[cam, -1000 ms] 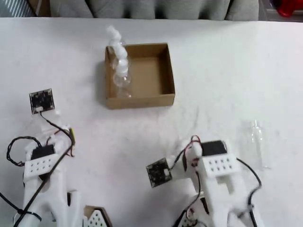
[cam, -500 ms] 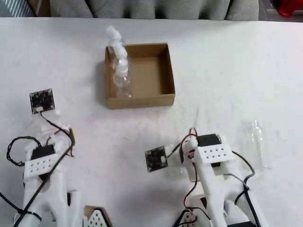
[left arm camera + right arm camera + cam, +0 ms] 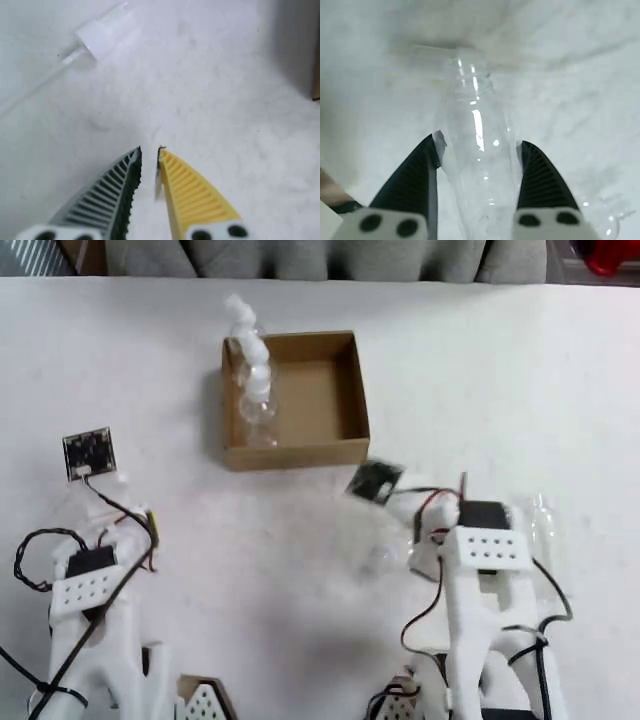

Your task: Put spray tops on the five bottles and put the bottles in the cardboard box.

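Note:
The cardboard box (image 3: 330,440) stands at the far middle of the table, with capped clear bottles (image 3: 256,375) standing against its left wall. My right gripper (image 3: 479,145) is shut on a clear uncapped bottle (image 3: 476,145), its black fingers (image 3: 417,172) on either side of the body; in the high view this bottle (image 3: 381,556) shows faintly just left of the right arm (image 3: 483,558). Another clear bottle (image 3: 545,532) lies on the table to that arm's right. My left gripper (image 3: 149,150) hovers shut and empty over the table, short of a white spray top (image 3: 107,31) with its tube.
The left arm (image 3: 88,585) sits at the near left, its camera board (image 3: 88,453) ahead of it. A dark box edge (image 3: 316,75) shows in the left wrist view. Part of a clear bottle (image 3: 606,226) lies beside the right gripper.
The right arm has swung from the near middle to the right and farther out toward the box, carrying the clear bottle. The left arm has not moved.

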`<action>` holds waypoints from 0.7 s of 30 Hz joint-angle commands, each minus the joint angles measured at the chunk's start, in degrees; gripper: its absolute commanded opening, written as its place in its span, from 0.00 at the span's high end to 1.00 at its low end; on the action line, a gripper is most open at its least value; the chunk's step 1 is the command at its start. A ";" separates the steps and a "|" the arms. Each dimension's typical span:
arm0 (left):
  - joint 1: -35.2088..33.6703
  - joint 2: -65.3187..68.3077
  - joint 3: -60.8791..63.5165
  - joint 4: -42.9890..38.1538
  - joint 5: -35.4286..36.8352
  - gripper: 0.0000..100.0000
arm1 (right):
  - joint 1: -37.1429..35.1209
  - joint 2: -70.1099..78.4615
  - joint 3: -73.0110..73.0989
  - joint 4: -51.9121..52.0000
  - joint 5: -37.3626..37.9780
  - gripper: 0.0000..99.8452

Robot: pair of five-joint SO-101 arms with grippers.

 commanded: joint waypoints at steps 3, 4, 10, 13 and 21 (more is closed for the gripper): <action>0.75 0.22 -0.26 -2.11 -0.62 0.93 | 10.07 -0.22 -4.13 -0.48 -18.73 0.98; 0.75 0.22 -0.26 -2.11 -0.62 0.93 | 11.56 0.04 -4.13 -0.48 -20.57 0.98; 0.75 0.22 -0.09 -2.11 -0.62 0.93 | 20.53 0.31 -4.13 -0.57 -22.59 0.98; 0.75 0.22 -0.09 -2.11 -0.62 0.93 | 23.69 0.31 -4.04 -1.63 -25.41 0.98; 0.75 0.22 -0.09 -1.93 -0.62 0.93 | 25.36 0.40 -3.69 -8.22 -33.23 0.97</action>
